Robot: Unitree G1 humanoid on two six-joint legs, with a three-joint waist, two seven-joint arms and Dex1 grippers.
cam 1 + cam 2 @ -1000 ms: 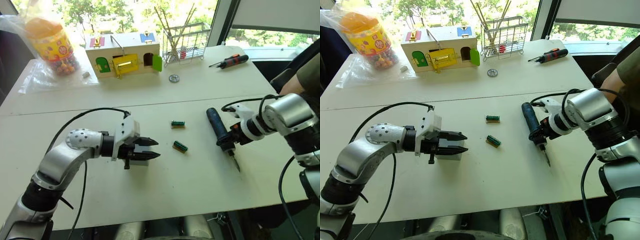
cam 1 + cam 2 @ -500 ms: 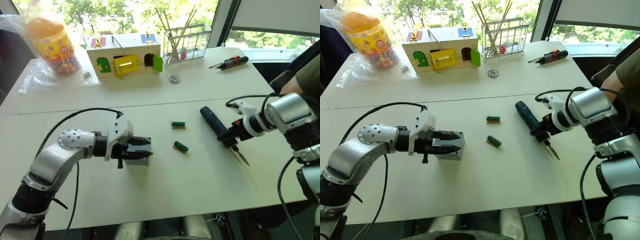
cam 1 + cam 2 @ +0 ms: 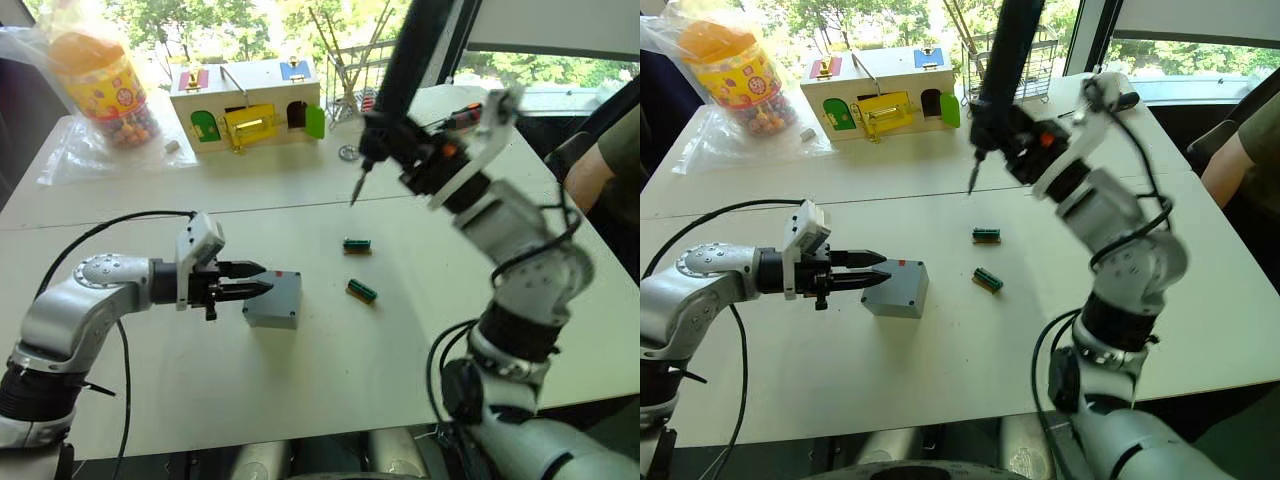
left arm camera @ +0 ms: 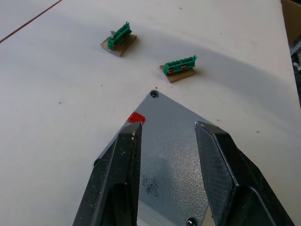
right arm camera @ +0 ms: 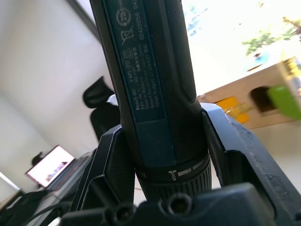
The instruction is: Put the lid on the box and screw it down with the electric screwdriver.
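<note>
Lid [image 4: 176, 141] sits on box [image 3: 272, 300], near-left on desk [image 3: 330, 390]. Left pincer [image 3: 255, 289] narrowly open, tips at the box's left edge. Right pincer [image 5: 164, 155] holds electric screwdriver [image 3: 1002, 62] aloft. Risk: a nudge shifts the lid; bit misses the screw hole.

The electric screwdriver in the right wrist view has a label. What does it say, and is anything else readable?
"Bosch GO": seemingly, on the label of the electric screwdriver.
Crossed-out bin sign: at the top of the same label.
The label's other lines of print: too small to read.
Label on the orange-lidded jar: too blurred to read.
</note>
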